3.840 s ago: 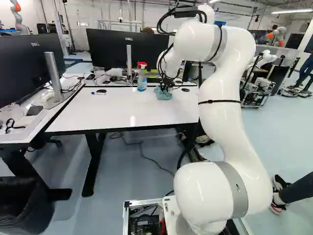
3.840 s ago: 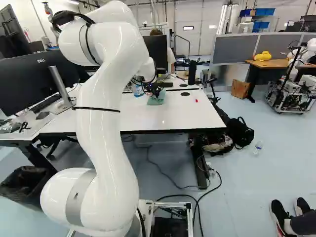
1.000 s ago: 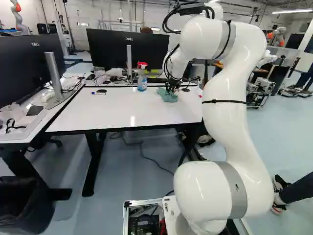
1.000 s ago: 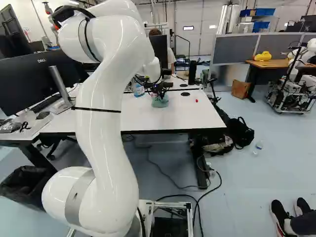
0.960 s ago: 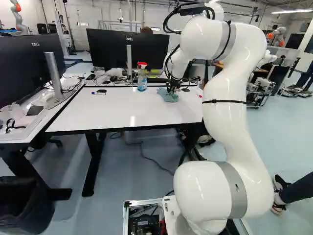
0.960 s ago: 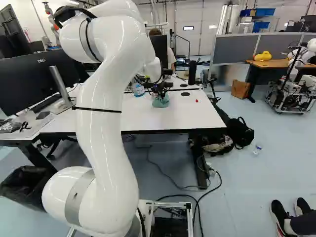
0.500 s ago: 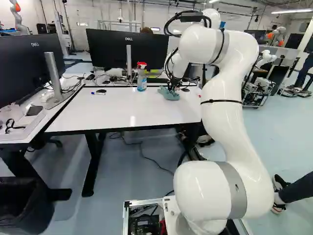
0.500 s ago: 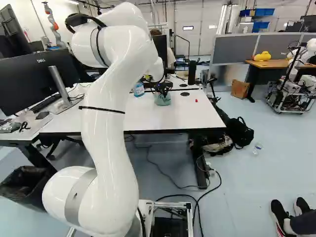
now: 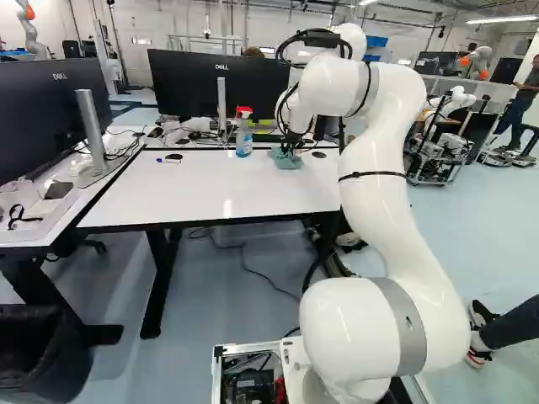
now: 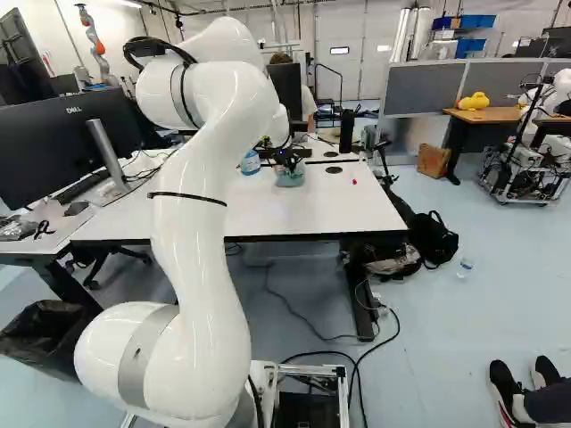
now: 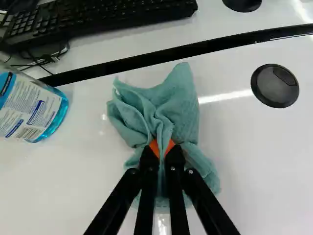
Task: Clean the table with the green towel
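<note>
The towel [image 11: 183,110] is being pinched by the gripper [image 11: 162,150] on the table [image 9: 194,194]; wiping is seemingly being done, the share left not being shown.

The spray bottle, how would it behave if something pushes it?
The spray bottle looks apt to tip if pushed at its red top, since it stands tall and narrow. A low push would probably slide it, as the table looks smooth and shiny. Blue liquid shows near its base, so it may have some weight.
</note>
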Controlling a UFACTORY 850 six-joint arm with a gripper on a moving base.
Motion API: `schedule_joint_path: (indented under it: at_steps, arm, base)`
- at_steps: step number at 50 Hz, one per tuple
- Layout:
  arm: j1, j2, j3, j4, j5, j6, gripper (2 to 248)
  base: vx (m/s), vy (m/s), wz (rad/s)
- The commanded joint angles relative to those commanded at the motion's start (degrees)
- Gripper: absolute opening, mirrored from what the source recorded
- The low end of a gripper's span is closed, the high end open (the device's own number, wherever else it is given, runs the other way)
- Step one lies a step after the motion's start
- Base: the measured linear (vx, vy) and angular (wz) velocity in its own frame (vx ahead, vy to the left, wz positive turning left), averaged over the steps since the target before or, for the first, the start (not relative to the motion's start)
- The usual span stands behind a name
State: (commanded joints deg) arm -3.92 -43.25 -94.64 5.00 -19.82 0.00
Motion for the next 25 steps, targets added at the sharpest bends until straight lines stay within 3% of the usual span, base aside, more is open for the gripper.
schedule_joint_path:
  at_steps: [25]
  arm:
    - [1.9,4.4,6.4,0.0,0.0,0.0,29]
  base:
    - [0.000,0.000,0.000]
